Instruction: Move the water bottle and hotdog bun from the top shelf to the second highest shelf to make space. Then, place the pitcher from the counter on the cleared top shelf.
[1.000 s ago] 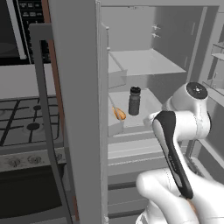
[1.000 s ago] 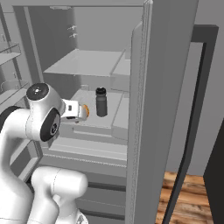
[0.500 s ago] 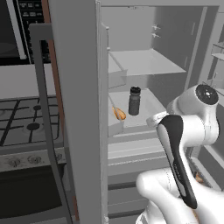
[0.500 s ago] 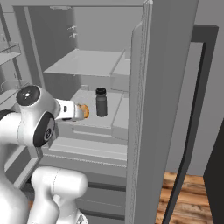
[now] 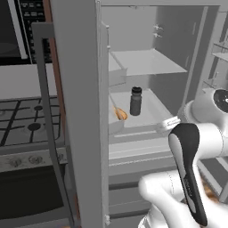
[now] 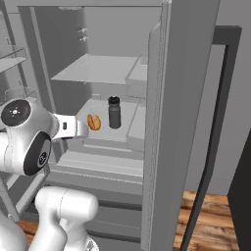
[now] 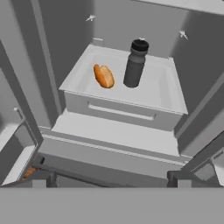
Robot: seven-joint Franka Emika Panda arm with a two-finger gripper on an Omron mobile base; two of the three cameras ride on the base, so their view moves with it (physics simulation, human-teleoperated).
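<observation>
The bottle (image 7: 134, 64) and bun (image 7: 103, 75) stand close together around the middle of their shelf (image 7: 157, 94); its right side is bare. The shelf above (image 5: 149, 62) hangs low over the bottle's cap. The open fridge door (image 5: 82, 111) walls off the left side.

My fingertips (image 7: 38, 183) barely poke up at the hand view's bottom edge, mostly cut off, so I can't tell my jaw gap. In the left base view my own forearm covers my gripper. Hotdog bun (image 5: 120, 114), ahead of my fingers, is half hidden behind the fridge door edge (image 5: 103, 111) in the left base view. In the right base view my wrist hides the near left corner of the shelf (image 6: 128, 128) under the bun. Orange patch (image 7: 29, 171) low beside my left finger: too small to identify.
</observation>
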